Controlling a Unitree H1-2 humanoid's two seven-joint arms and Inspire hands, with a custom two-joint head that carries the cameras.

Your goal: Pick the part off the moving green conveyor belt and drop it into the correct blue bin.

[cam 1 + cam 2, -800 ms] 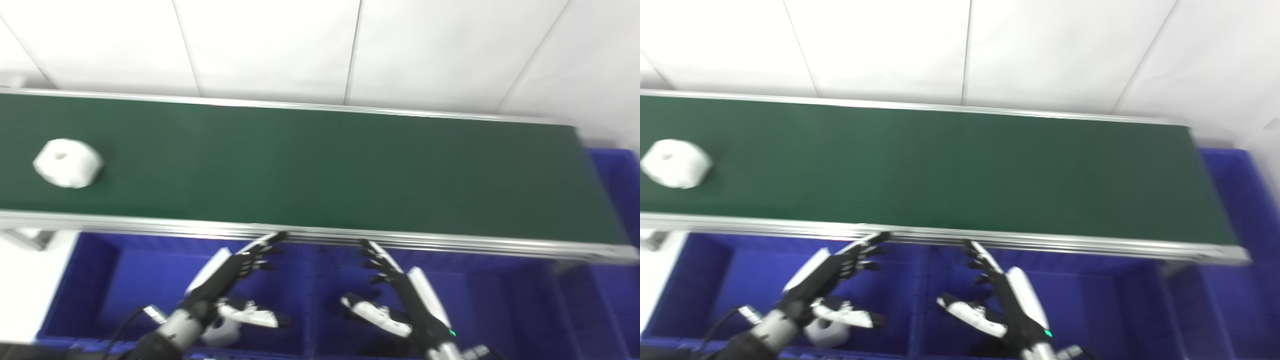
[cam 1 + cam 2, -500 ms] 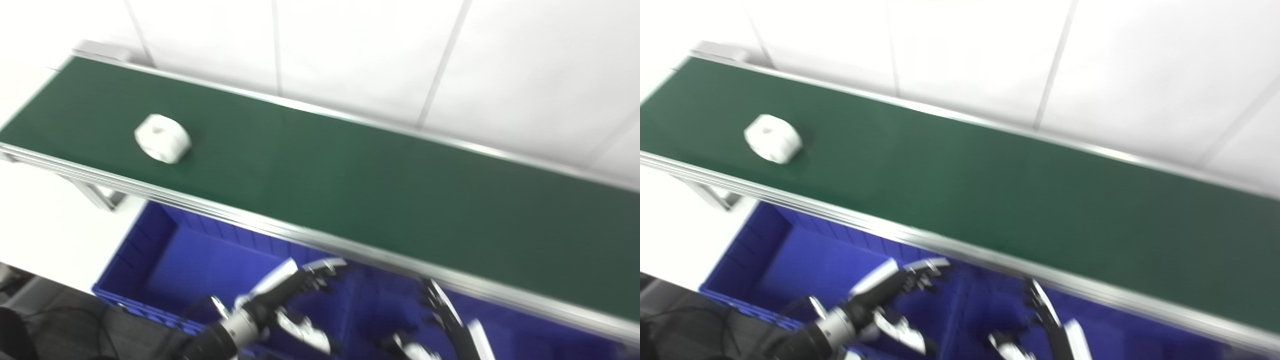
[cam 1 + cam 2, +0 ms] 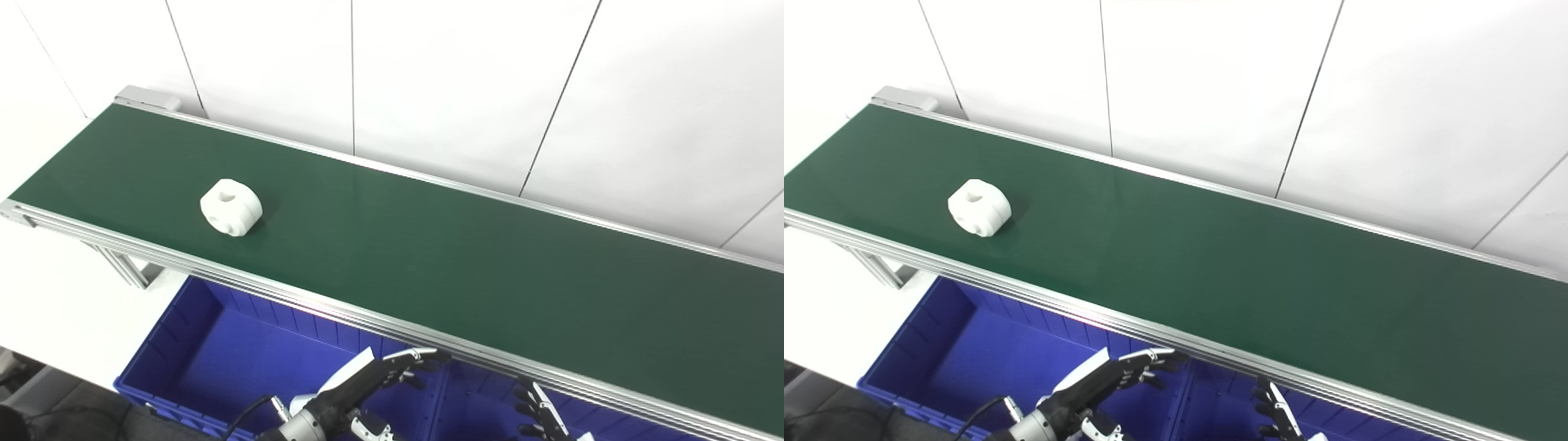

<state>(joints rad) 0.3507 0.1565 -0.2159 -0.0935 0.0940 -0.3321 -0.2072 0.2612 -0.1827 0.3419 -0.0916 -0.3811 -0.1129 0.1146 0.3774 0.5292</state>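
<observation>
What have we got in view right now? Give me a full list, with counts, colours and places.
part: one, white, rounded with a hole in its top, lying on the belt toward its left end.
conveyor belt: one, dark green with silver side rails, running from upper left to lower right.
bins: blue, below the belt's near rail; two compartments show, the left one open to view, the right one mostly cut off.
belt leg: one, silver, under the belt's left end.
wall: white panels with thin dark seams, behind the belt.
left hand: black and white, open, over the bins near the divider.
right hand: black fingers apart, open, at the bottom edge, partly cut off.
</observation>
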